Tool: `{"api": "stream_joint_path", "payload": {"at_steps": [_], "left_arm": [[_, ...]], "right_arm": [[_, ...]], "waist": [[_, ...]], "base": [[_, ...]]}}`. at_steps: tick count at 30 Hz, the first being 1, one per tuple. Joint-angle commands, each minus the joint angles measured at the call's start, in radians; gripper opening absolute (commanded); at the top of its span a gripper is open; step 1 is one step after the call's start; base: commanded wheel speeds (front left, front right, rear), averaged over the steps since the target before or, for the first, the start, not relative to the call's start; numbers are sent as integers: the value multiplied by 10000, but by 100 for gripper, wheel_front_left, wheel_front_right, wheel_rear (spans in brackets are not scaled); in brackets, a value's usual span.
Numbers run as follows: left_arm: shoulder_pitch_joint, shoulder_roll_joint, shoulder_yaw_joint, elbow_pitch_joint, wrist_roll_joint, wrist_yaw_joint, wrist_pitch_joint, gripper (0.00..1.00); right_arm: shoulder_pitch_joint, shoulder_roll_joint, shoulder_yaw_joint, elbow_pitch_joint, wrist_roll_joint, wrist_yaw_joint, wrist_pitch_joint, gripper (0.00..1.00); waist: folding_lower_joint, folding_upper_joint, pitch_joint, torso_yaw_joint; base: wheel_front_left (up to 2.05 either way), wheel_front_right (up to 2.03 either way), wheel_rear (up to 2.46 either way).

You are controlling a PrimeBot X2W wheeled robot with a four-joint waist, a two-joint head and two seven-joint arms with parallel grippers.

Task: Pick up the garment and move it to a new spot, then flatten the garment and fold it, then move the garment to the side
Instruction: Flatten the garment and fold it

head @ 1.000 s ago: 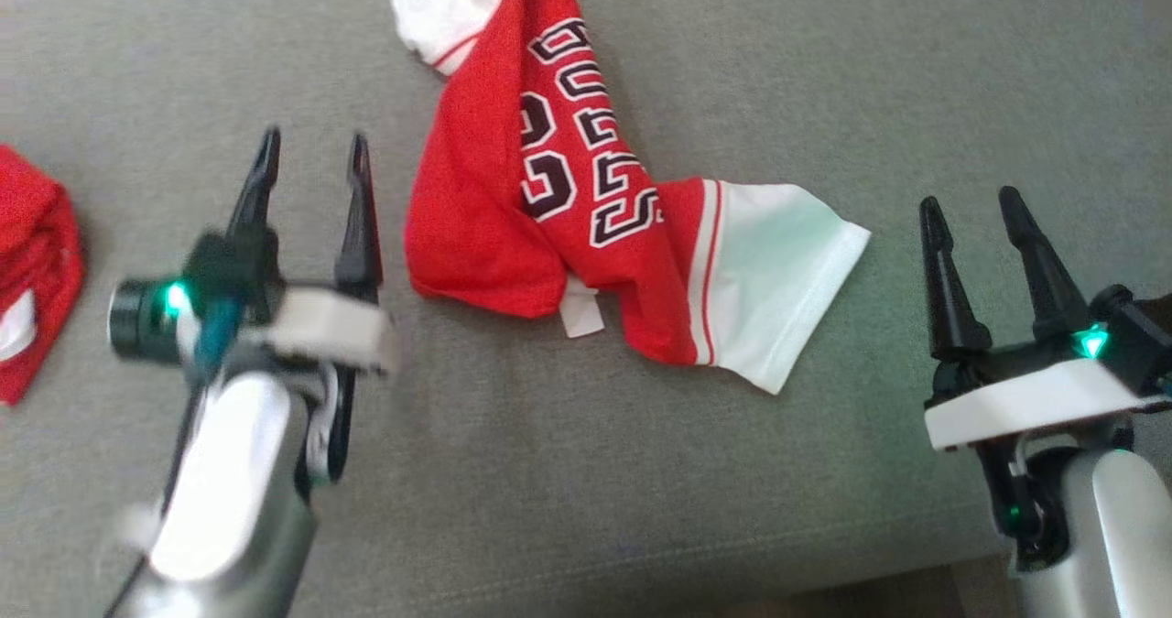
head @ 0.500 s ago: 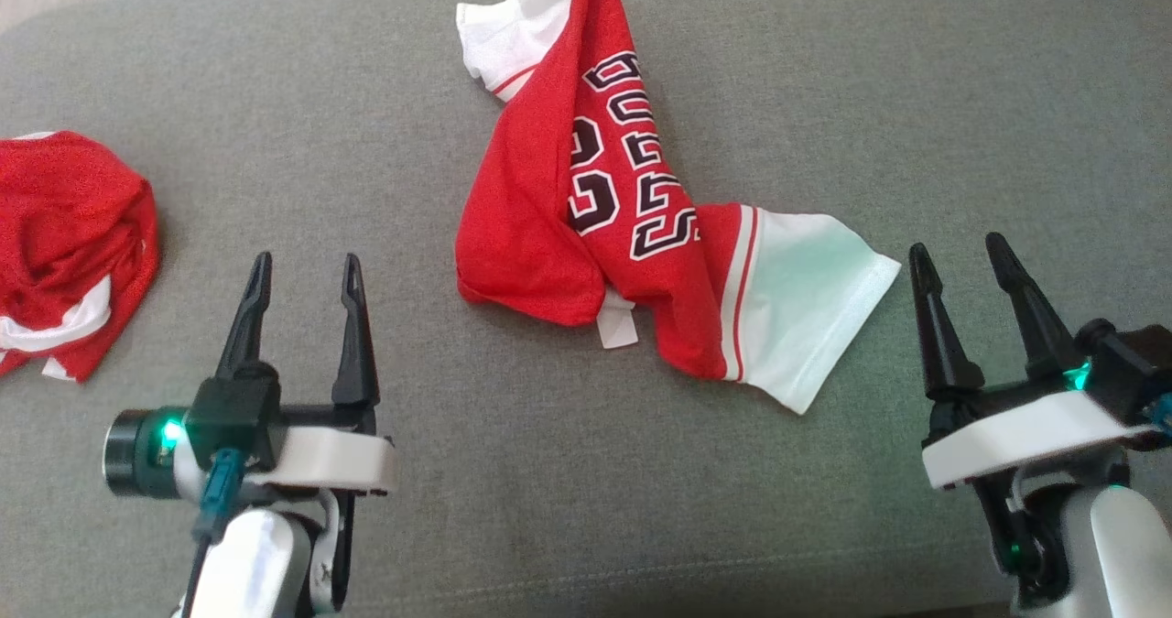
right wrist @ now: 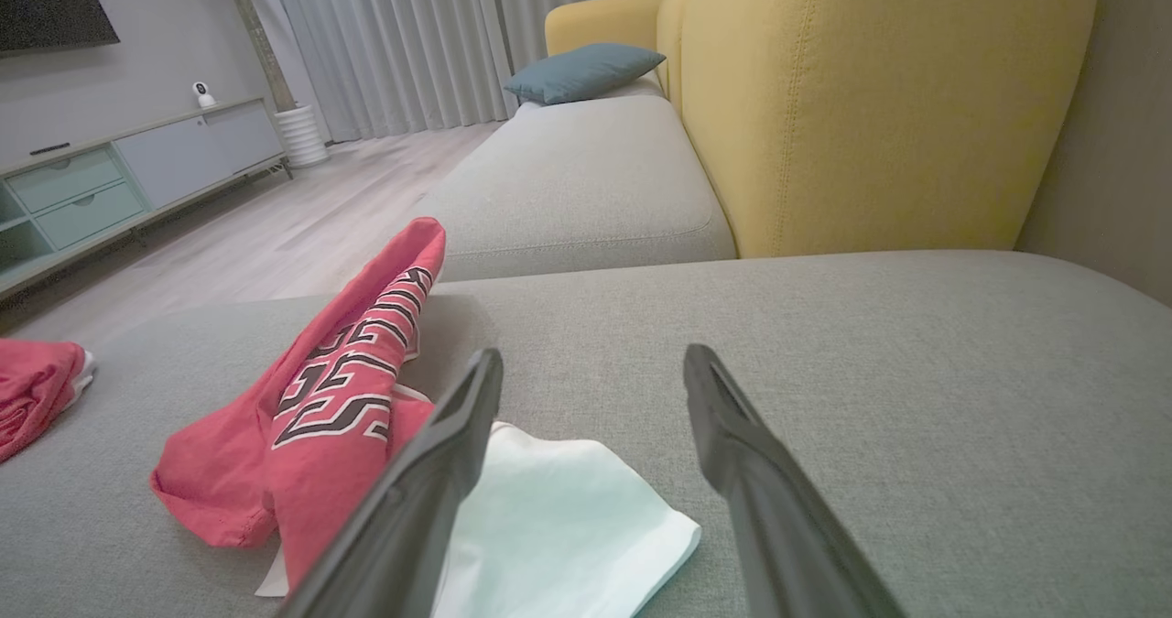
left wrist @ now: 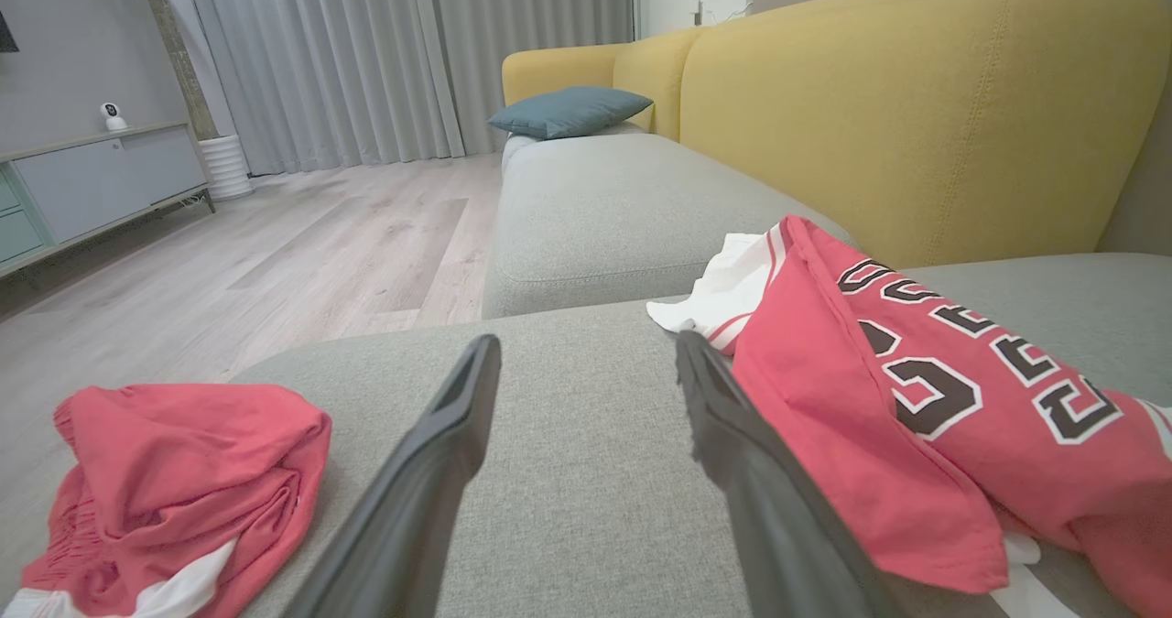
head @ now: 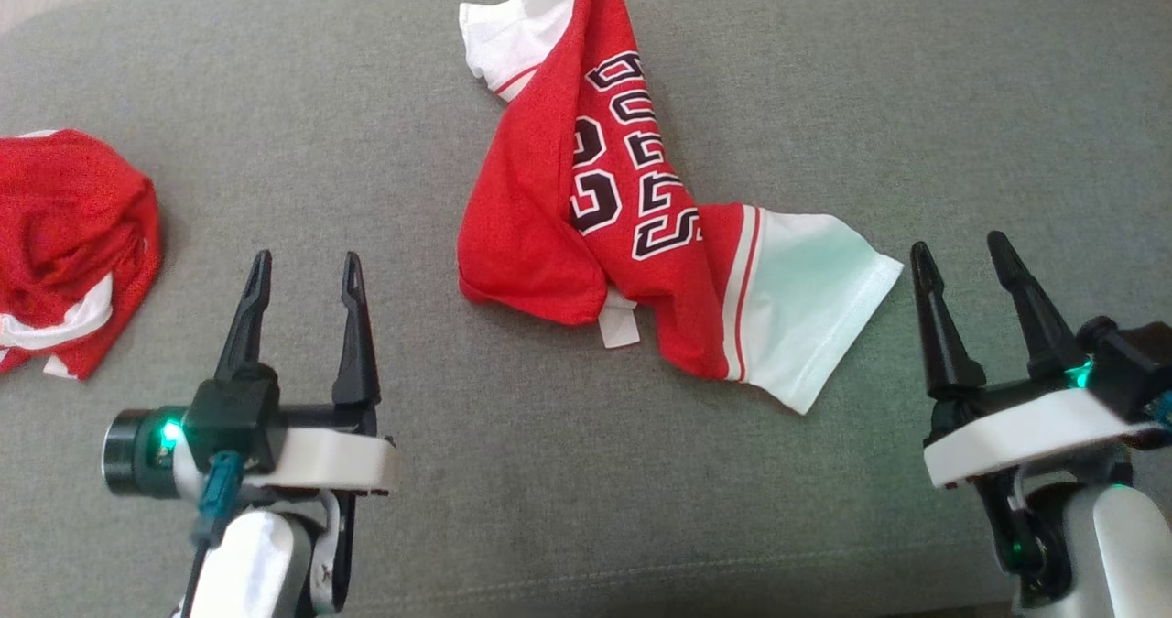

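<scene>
My left gripper (head: 307, 261) stands near the front edge of the grey seat cushion (head: 568, 490), jaws spread wide with nothing between them; my right gripper (head: 958, 244) is likewise spread and empty, toward the cushion's front right corner; the garment (head: 540, 233), a red jersey with white sleeves and dark lettering, lies crumpled between them, running from mid-cushion up to the far edge, one white sleeve near my right fingers; bare fabric lies open along the front edge and across the right half; a second bundled red garment (head: 73, 233) sits at the left edge, apart from my left gripper; beyond the far left corner is wood floor (left wrist: 275, 233); a yellow backrest (right wrist: 870, 96) rises past the far right.
</scene>
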Motion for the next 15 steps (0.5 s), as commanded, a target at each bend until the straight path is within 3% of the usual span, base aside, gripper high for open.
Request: {"api": "stream_joint_path", "payload": {"at_steps": [1,5,15], "left_arm": [[-253,186,384,-347,124,8,-51,100],[-329,156,335,-347,152,-36,-51,100],[-1051,-108,0,-508,381,-210,-51,100]], "right_arm": [[-66,-74,189,-409,-52,-7,29,100],[-167,-256,397,-175,45,-7,231,100],[-1831,-1612,1910,1494,756,-7,1217,100]], "waist": [[0,-1,20,5],[0,-1,102,30],[0,-1,986,540]], "base": [[0,0,0],[0,0,0],[0,0,0]]}}
